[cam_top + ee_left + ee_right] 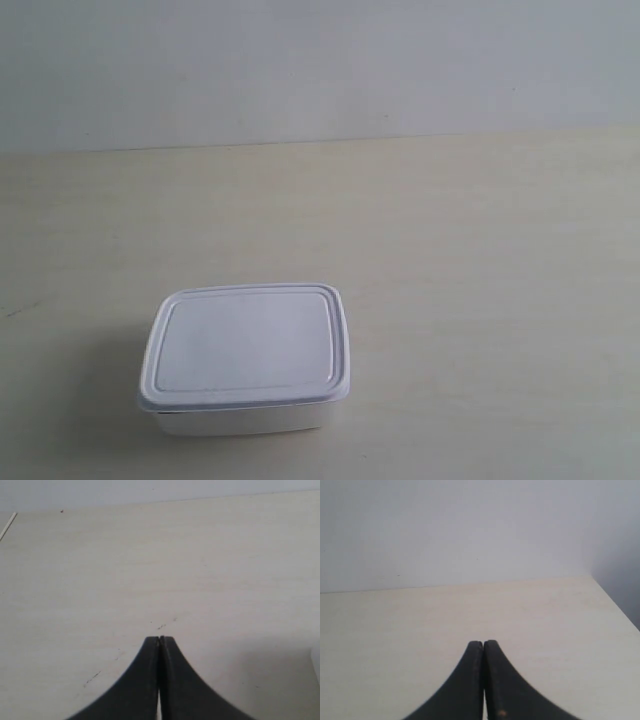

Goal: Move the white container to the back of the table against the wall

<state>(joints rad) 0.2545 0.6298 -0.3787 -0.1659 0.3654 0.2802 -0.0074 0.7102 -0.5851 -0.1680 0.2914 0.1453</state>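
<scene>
The white container (246, 358) stands near the front of the table (480, 260), left of centre in the exterior view, lid on and well away from the wall (320, 60). No arm shows in that view. My left gripper (159, 639) is shut with nothing between its black fingers, hovering over bare table; a sliver of white, perhaps the container (316, 666), shows at the frame's edge. My right gripper (483, 642) is also shut and empty, pointing over the table (420, 630) towards the wall (470, 525).
Small dark specks (161, 626) mark the tabletop just ahead of the left fingertips. The table's side edge (615, 602) runs close by in the right wrist view. The table meets the wall along a straight line (320, 142).
</scene>
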